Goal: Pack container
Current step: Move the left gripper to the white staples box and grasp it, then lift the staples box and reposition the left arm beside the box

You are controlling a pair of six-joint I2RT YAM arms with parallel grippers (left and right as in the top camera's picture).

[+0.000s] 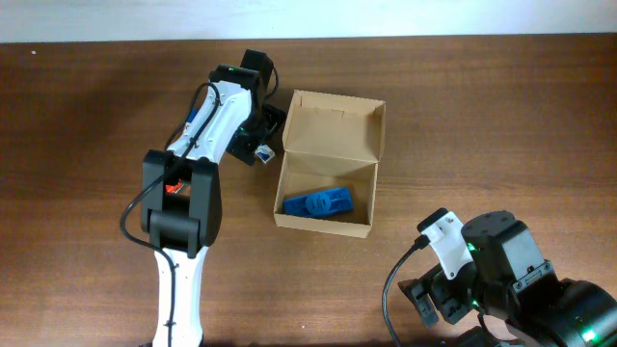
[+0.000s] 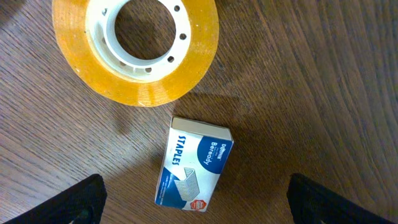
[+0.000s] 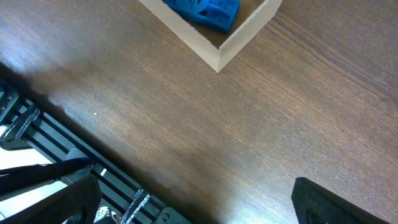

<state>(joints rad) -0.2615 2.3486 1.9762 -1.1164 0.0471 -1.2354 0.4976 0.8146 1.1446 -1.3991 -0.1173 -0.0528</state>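
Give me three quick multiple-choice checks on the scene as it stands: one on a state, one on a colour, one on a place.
1. The container has its lid:
A. Open
B. Shut
C. Taped down

2. The item lying in the container is:
A. Red
B. Blue
C. Yellow

3. The staples box is:
A. Inside the container
B. Standing on the container's lid
C. On the table, between the fingers of the left end effector

Answers:
1 A: overhead, the flap stands back and the inside is visible.
2 B: it shows bright blue against the tan cardboard.
3 C: the left wrist view has it flat on the wood below the tape roll, with an open finger on either side.
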